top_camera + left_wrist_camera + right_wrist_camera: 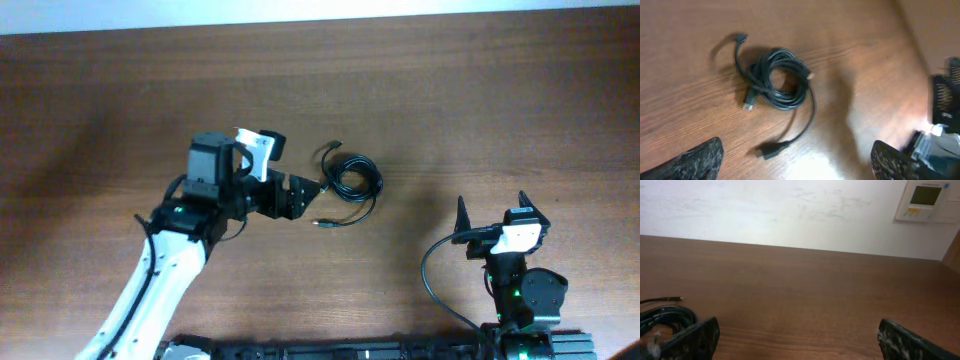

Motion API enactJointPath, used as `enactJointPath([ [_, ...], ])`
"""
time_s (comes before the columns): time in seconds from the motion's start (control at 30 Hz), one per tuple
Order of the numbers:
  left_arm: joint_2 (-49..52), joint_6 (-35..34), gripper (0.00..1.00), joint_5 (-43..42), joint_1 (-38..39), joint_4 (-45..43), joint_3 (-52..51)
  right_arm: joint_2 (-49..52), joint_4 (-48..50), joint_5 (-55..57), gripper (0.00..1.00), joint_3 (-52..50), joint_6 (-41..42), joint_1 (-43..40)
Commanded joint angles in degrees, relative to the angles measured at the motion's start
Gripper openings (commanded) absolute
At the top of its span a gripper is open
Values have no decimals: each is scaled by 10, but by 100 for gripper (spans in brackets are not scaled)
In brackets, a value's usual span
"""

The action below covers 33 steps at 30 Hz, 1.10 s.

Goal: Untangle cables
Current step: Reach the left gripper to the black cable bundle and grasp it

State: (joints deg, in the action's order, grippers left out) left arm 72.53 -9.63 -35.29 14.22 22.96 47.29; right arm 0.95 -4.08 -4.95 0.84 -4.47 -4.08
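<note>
- Left gripper (312, 192): wide, empty, just left of coiled cables (352, 183).
- Loose plug tail (767, 149) off coil points toward it.
- Right gripper (492, 212): wide too, well right of coil; you use L arm.

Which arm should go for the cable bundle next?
Left. The left pincer, open, sits right beside the coiled cables, centred in its wrist view; the right pincer is farther off, seeing only the coil's edge.
</note>
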Motion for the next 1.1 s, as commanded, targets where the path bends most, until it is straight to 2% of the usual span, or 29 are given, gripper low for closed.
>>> enactJointPath([
  [0.0,48,-111,89,162,85,-14,10,-2,0,5,99,-5,2,3],
  [0.13,117,-233,68,299,157,-107,10,-2,0,5,99,-5,2,3],
  [0.17,139,-252,65,319,168,-134,10,-2,0,5,99,-5,2,3],
  [0.3,231,-261,64,322,198,-265,10,-2,0,5,99,-5,2,3],
  [0.43,283,-290,59,337,207,-274,10,-2,0,5,99,-5,2,3],
  [0.57,297,-290,22,359,207,-272,10,-2,0,5,99,-5,2,3],
  [0.6,297,-289,2,371,205,-270,10,-2,0,5,99,-5,2,3],
  [0.7,270,-278,0,384,183,-244,12,-2,0,5,99,-5,2,3],
  [0.83,122,-276,0,470,116,-103,13,-2,0,5,99,-5,2,3],
  [0.93,44,-269,0,469,99,-34,13,-2,0,5,99,-5,2,3],
  [1.03,-32,-87,0,467,99,-1,13,-2,0,5,99,-5,2,3],
  [1.07,-42,-73,0,467,99,12,13,-2,0,5,99,-5,2,3],
])
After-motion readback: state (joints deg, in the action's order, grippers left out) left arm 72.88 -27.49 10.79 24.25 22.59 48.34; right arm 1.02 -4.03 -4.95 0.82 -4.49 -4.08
